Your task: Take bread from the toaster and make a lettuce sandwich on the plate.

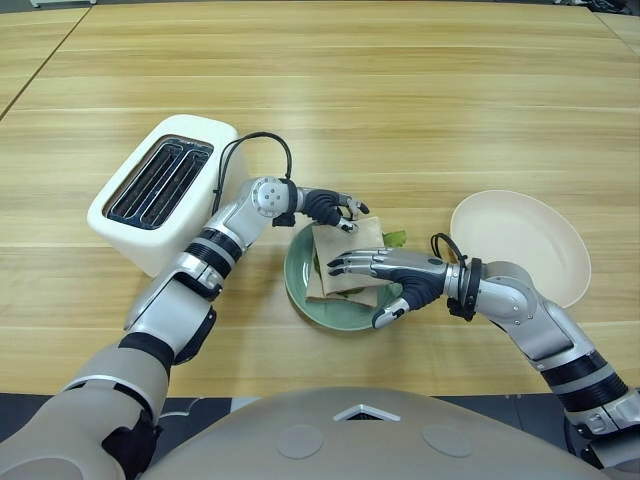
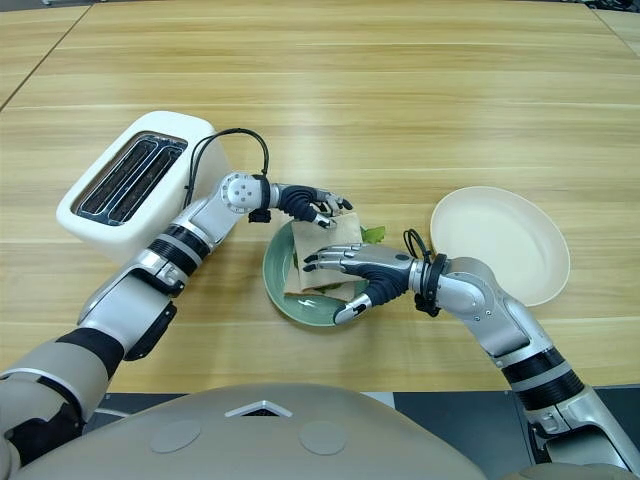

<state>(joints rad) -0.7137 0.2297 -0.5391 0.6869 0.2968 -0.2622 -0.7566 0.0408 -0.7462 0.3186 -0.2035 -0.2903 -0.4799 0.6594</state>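
A white toaster stands at the left, its two slots dark. The green plate in front of me holds two bread slices, the top slice lying tilted over the lower one. Green lettuce peeks out at their right. My left hand is at the top slice's far corner, fingers curled on its edge. My right hand lies over the near part of the bread with fingers stretched flat and its thumb down by the plate's near rim.
A cream bowl sits to the right of the green plate, just beyond my right wrist. My left arm's own black cable loops at the wrist. Bare wooden table stretches beyond.
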